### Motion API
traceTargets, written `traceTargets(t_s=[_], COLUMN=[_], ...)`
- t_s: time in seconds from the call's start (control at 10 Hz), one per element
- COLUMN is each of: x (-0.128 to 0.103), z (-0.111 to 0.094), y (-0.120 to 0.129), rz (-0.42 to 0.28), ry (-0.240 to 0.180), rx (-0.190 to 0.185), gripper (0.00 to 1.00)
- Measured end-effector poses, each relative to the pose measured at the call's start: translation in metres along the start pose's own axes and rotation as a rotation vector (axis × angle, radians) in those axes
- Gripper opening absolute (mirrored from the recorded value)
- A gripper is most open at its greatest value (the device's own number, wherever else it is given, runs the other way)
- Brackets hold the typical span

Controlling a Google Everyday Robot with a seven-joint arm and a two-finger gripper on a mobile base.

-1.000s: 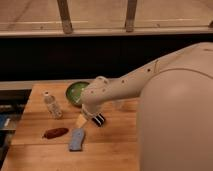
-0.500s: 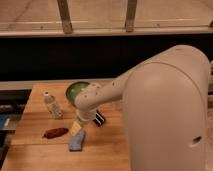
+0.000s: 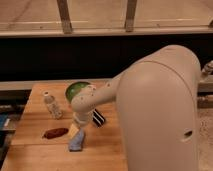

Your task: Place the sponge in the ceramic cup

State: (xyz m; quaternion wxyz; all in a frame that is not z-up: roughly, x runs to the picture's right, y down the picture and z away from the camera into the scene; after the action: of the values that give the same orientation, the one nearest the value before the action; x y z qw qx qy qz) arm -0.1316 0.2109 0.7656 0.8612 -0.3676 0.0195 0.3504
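The blue-grey sponge (image 3: 76, 143) lies flat on the wooden table (image 3: 30, 155). My gripper (image 3: 78, 128) hangs at the end of the white arm, directly above the sponge's far end and very close to it. The ceramic cup is hidden, possibly behind the arm.
A reddish-brown lump (image 3: 55, 133) lies just left of the sponge. A clear plastic bottle (image 3: 52, 105) stands further back on the left, and a green pan (image 3: 76, 90) sits behind the arm. A small black-and-white object (image 3: 98, 118) rests right of the gripper. The robot's white body fills the right side.
The arm has swung left and forward across the table, bringing the gripper down over the sponge's far end. The objects on the table have not moved.
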Motion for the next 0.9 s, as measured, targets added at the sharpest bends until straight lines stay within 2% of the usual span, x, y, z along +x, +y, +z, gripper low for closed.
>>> traceTargets(t_s=[0.4,0.9], x=[-0.003,-0.007], z=[0.01,0.02], y=[-0.002,-0.012], rz=[0.012,0.041], ry=[0.004,0.021], rx=[-0.015,-0.01], gripper=[0.8,0.8])
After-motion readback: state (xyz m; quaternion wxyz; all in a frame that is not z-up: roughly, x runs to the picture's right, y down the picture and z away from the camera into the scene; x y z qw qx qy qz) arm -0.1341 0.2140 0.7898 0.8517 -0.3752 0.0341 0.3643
